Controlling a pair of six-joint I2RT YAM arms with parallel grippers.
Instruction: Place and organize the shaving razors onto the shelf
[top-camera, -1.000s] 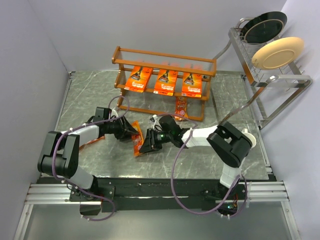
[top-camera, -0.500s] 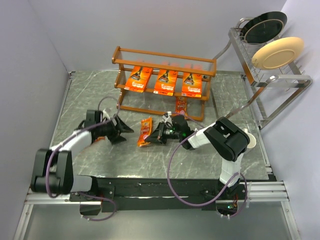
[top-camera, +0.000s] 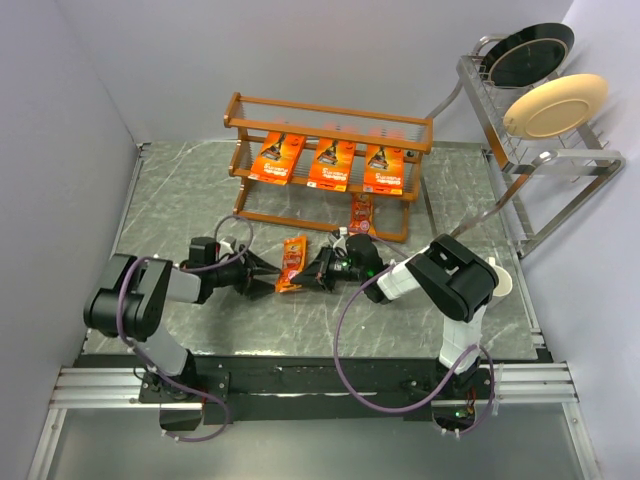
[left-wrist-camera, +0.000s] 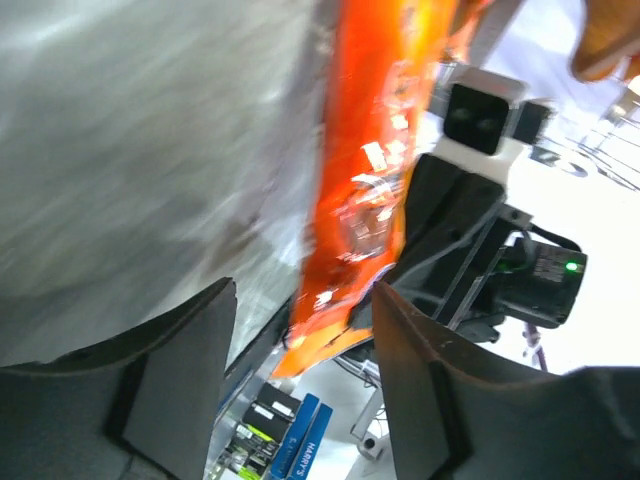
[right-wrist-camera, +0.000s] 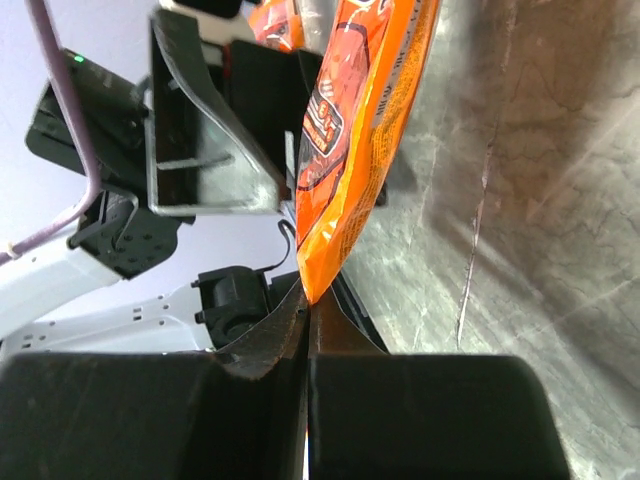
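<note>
In the top view the orange-brown shelf (top-camera: 330, 130) stands at the back with three large razor packs (top-camera: 332, 163) on its middle tier and one small pack (top-camera: 361, 214) low at its right. My right gripper (top-camera: 314, 275) is shut on the edge of another small orange razor pack (top-camera: 292, 264), which it holds on edge just above the table. The right wrist view shows my right gripper (right-wrist-camera: 310, 300) pinching the corner of that pack (right-wrist-camera: 365, 110). My left gripper (top-camera: 264, 276) is open just left of it. In the left wrist view the pack (left-wrist-camera: 365, 180) hangs ahead of my left gripper (left-wrist-camera: 305, 290).
A silver plate rack (top-camera: 530, 150) stands at the right with a black plate (top-camera: 530, 52) and a cream plate (top-camera: 555, 105). Grey walls close in the marble table (top-camera: 180, 190) on the left and at the back.
My right gripper shut on the small pack and carried it away from the near edge toward the shelf. My left gripper let go, drew back left, then returned beside the pack.
</note>
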